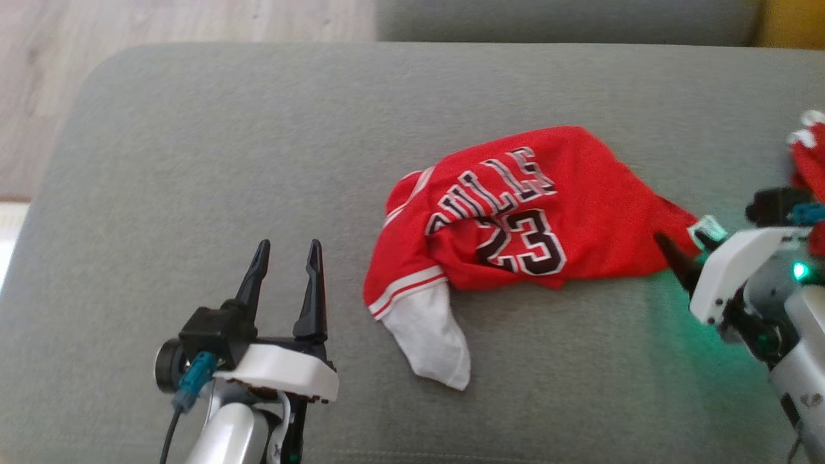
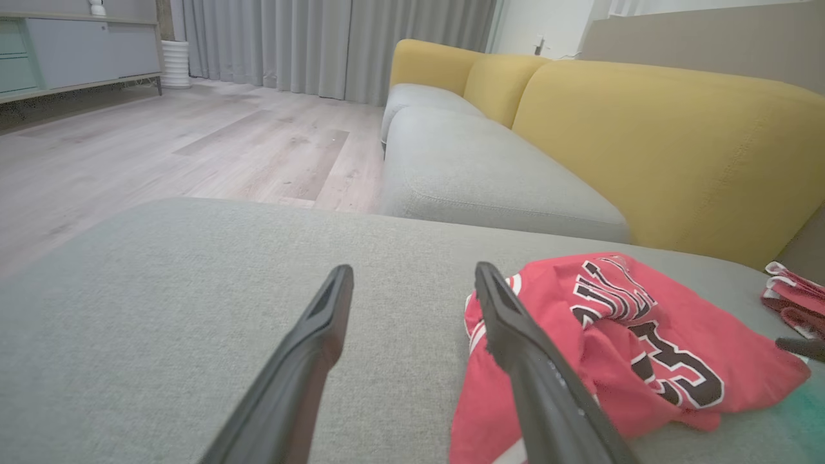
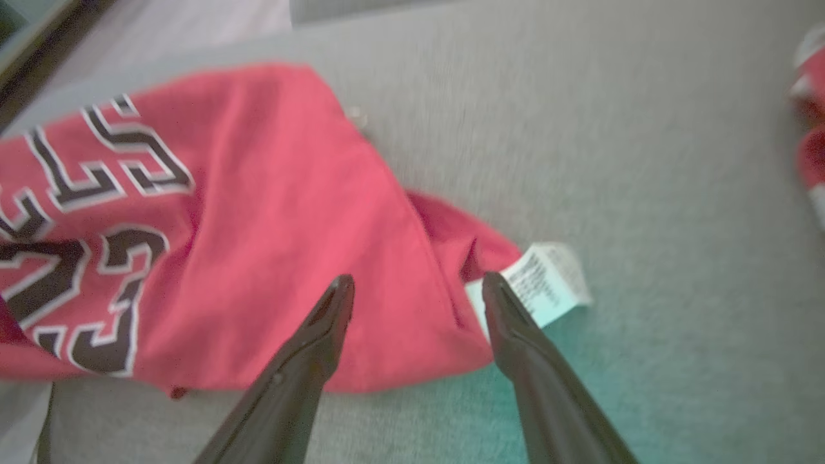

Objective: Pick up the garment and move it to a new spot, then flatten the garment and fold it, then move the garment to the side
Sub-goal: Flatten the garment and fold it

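The garment (image 1: 515,212) is a red jersey with black and white lettering and a white sleeve, lying crumpled on the grey sofa cushion (image 1: 193,161). My left gripper (image 1: 287,248) stands open just left of it, nothing between its fingers; in the left wrist view the garment (image 2: 619,335) lies right of that gripper (image 2: 414,270). My right gripper (image 1: 683,241) is open at the garment's right corner. In the right wrist view its fingers (image 3: 417,280) straddle that corner of the garment (image 3: 258,212), beside a white label (image 3: 548,283).
Another red and white piece of cloth (image 1: 809,154) lies at the cushion's far right edge. A yellow backrest (image 2: 644,142) runs behind the seat. Wooden floor (image 1: 129,26) lies beyond the cushion's left and far edges.
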### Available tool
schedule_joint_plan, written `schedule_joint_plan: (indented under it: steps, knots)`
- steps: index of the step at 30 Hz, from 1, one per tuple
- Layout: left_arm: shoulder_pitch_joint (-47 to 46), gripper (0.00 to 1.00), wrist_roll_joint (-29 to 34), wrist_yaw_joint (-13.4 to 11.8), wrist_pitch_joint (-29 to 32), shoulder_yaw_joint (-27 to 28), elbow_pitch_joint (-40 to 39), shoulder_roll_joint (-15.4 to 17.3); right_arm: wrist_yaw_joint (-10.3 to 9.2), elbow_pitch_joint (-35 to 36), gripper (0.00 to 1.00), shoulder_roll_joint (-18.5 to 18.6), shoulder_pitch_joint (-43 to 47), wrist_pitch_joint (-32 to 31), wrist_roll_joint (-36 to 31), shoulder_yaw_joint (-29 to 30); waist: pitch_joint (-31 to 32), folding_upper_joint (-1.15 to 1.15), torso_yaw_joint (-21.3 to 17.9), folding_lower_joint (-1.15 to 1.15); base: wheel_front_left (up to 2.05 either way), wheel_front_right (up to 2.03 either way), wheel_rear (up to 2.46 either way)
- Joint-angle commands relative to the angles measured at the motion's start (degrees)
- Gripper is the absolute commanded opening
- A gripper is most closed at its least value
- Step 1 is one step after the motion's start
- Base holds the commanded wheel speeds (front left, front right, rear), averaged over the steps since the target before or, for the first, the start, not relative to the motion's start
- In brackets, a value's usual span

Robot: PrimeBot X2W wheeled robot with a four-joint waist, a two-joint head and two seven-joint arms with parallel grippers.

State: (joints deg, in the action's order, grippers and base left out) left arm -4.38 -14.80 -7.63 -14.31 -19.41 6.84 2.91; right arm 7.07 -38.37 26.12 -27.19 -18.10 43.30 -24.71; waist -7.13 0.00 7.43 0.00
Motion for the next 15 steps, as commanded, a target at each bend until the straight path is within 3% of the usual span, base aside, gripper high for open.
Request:
schedule_joint_plan:
  steps: [1, 6, 7, 9, 15]
  knots:
    - [-2.5, 1.00, -0.3, -0.3, -0.7, 1.8, -1.8, 0.0, 0.42, 1.2, 1.00, 1.4, -1.4, -0.2, 0.3, -0.6, -0.9, 0.00, 1.5, 0.00, 0.00, 0.00, 0.00]
    - [-2.1, 1.00, -0.3, -0.5, -0.7, 2.4, -1.9, 0.0, 0.42, -2.4, 1.00, 1.4, -1.5, -3.4, 3.0, -2.3, -1.0, 0.00, 3.0, 0.00, 0.00, 0.00, 0.00]
    - [-2.0, 1.00, -0.2, -0.5, -0.7, 2.5, -1.9, 0.0, 0.42, -2.6, 0.62, 1.4, -1.5, -3.4, 3.3, -2.8, -1.0, 0.00, 3.1, 0.00, 0.00, 0.00, 0.00]
    - [-1.9, 1.00, -0.2, -0.5, -0.7, 2.6, -1.7, 0.0, 0.42, -2.5, 0.00, 1.6, -1.3, -2.2, 3.8, -3.4, -0.6, 0.00, 3.1, 0.00, 0.00, 0.00, 0.00]
    - [-1.2, 1.00, -0.1, -0.1, -0.7, 3.1, -1.3, 0.0, 0.42, 1.0, 0.00, 3.6, -1.6, 1.6, 5.1, -4.9, 0.9, 0.00, 2.6, 0.00, 0.00, 0.00, 0.00]
